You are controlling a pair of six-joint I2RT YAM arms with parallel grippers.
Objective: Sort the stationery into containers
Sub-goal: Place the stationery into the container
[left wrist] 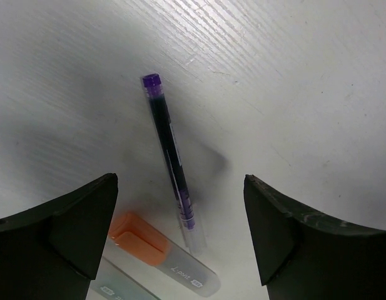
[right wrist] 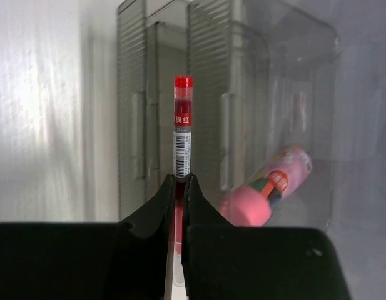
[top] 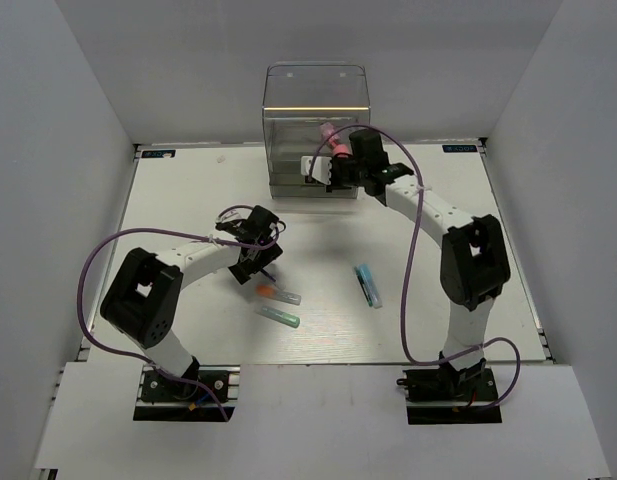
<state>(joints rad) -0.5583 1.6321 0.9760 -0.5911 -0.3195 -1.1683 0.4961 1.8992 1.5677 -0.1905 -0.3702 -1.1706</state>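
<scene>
My left gripper (left wrist: 180,190) hangs open just above the table, its jaws either side of a thin dark pen (left wrist: 171,156) with a purple cap that lies flat. An orange-tipped clear marker (left wrist: 161,253) and a green-tipped one (top: 278,316) lie just beside that pen. My right gripper (right wrist: 179,182) is shut on a thin red pen (right wrist: 182,131), held up close to the front of the clear organiser (top: 316,100). A pink stubby cylinder (right wrist: 268,190) lies tilted inside the organiser's top compartment. A light-blue marker (top: 368,284) lies at mid-table.
The organiser stands at the table's back edge, against the white rear wall. White walls close in the left and right sides. Both arm bases sit at the near edge, with purple cables looping above them.
</scene>
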